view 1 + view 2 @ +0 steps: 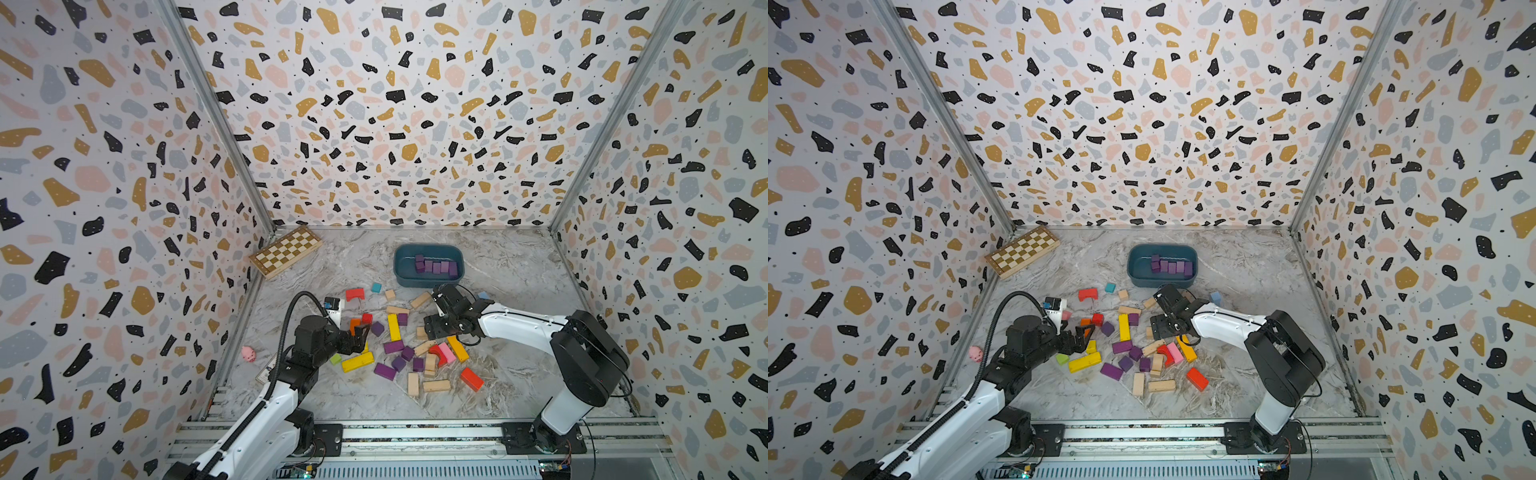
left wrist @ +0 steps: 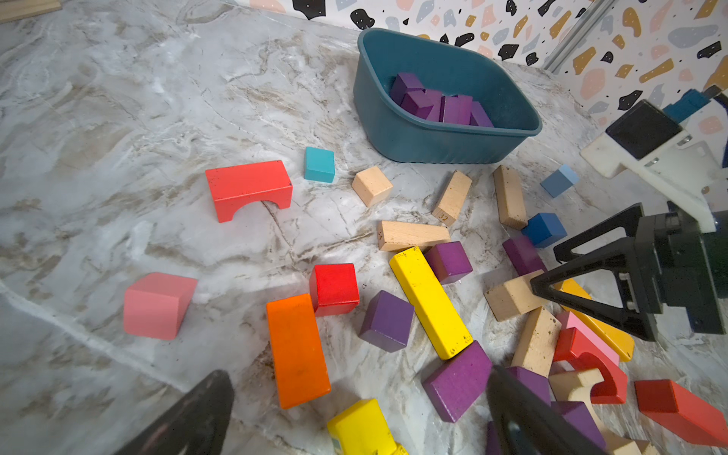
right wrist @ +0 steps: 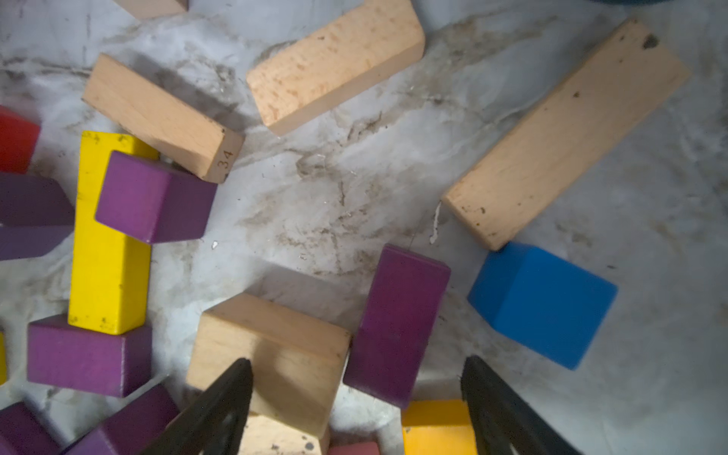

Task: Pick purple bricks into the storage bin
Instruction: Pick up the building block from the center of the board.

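Right gripper (image 3: pixel 356 362): jaws spread, pinching nothing, poised over a purple bar (image 3: pixel 398 323) that lies flat on the table (image 1: pixel 511 374). Left gripper (image 2: pixel 358 374): spread wide and empty, at the edge of the block pile.

Risk on your next descent: a wooden block (image 3: pixel 272 354) touches the bar's long side, and one finger sits over that block, not beside it. Go straight down and you likely land on the wood, or close on both and carry the wrong piece. The blue cube (image 3: pixel 543 303) near the bar's other side leaves little room, and a nudge there could skew the bar.

Count:
- Storage bin (image 1: pixel 415 280): one, at the far side of the table.
- Purple bricks (image 1: pixel 436 267) inside it: about seven; stacking hides some.
- Loose purple bricks on the table: eight by my tally, seven seen in both top views plus the bar under the right gripper.
- Grippers: two.
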